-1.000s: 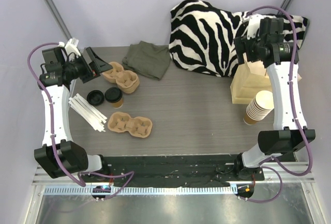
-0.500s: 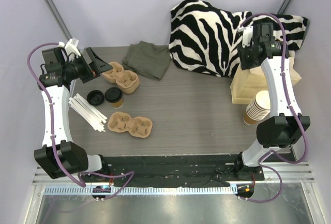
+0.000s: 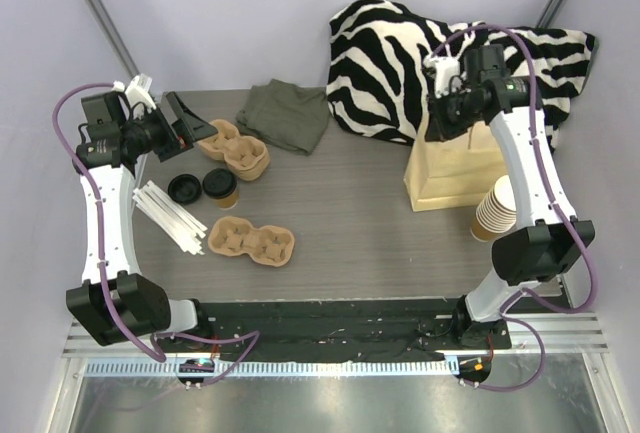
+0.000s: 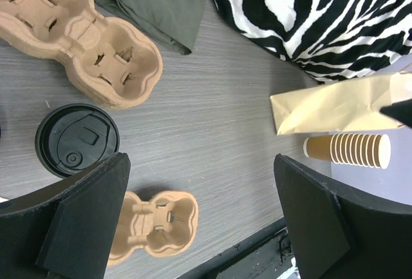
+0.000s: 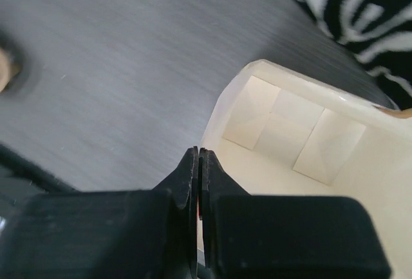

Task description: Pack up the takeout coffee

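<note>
The step in hand looks like readying the bag, not yet the cup. The right gripper (image 5: pixel 198 153) is clenched on the near rim of the paper bag (image 3: pixel 455 168). Its fingers are pressed flat together over the edge, and the bag's open mouth and folded floor lie just beyond them. The takeout coffee (image 3: pixel 220 186), lidded and upright, stands far across the table from that hand. It sits below and just ahead of the left gripper (image 3: pixel 190 123), which hangs released with its fingers spread wide and holds nothing. The next move probably falls to the right hand: lift the paper bag by its rim and stand it up.
</note>
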Motion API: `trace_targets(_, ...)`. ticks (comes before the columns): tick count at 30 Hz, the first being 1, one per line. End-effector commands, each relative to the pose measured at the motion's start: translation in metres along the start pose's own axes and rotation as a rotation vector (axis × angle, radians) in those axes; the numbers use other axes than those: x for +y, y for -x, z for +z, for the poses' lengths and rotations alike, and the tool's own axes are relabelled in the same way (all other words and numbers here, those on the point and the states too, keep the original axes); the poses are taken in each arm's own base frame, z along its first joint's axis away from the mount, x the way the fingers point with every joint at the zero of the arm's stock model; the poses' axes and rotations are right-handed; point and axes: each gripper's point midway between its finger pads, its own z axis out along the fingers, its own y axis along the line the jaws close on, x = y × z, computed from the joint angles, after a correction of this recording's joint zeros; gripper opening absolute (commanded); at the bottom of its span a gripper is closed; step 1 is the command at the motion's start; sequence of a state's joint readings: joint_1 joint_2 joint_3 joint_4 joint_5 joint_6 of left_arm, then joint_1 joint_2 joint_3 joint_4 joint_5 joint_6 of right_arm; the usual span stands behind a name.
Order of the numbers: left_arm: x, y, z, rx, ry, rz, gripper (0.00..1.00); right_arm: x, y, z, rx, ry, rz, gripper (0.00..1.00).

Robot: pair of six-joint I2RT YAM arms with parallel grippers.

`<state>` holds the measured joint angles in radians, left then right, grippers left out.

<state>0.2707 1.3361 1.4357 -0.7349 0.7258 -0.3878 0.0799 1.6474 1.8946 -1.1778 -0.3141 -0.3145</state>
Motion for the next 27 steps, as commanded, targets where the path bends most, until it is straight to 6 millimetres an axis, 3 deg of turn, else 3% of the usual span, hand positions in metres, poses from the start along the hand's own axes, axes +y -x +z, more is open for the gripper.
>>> trace_targets(1,-0.008,0.007,-0.008,-0.021,0.0,0.029,1.0,0.084,0.006,-0.031,-0.071,0.218,-0.199,0.01)
trace_targets(8,-0.004,0.001,-0.01,-0.003,0.022,0.028,1.0,0.172,-0.037,-0.045,-0.039,0.396,-0.422,0.01)
trace_targets(11,0.003,-0.003,-0.012,0.013,0.059,0.03,1.0,0.198,-0.054,-0.055,-0.017,0.472,-0.506,0.01)
trace_targets(14,0.017,-0.016,-0.013,0.06,0.118,0.057,1.0,0.219,-0.07,-0.065,0.005,0.524,-0.609,0.01)
trace_targets(20,0.04,-0.048,-0.018,0.19,0.169,0.131,1.0,0.231,-0.084,-0.064,0.032,0.527,-0.667,0.04)
trace_targets(23,0.044,-0.063,-0.022,0.276,0.155,0.186,1.0,0.232,-0.079,-0.067,0.018,0.524,-0.68,0.34)
trace_targets(24,0.046,-0.066,-0.023,0.297,0.154,0.196,1.0,0.232,-0.074,-0.07,0.002,0.521,-0.679,0.59)
trace_targets(26,0.049,-0.076,-0.027,0.341,0.147,0.224,1.0,0.235,-0.055,-0.086,-0.069,0.51,-0.686,0.76)
trace_targets(27,0.048,-0.079,-0.028,0.351,0.143,0.23,1.0,0.236,-0.048,-0.089,-0.087,0.507,-0.683,0.9)
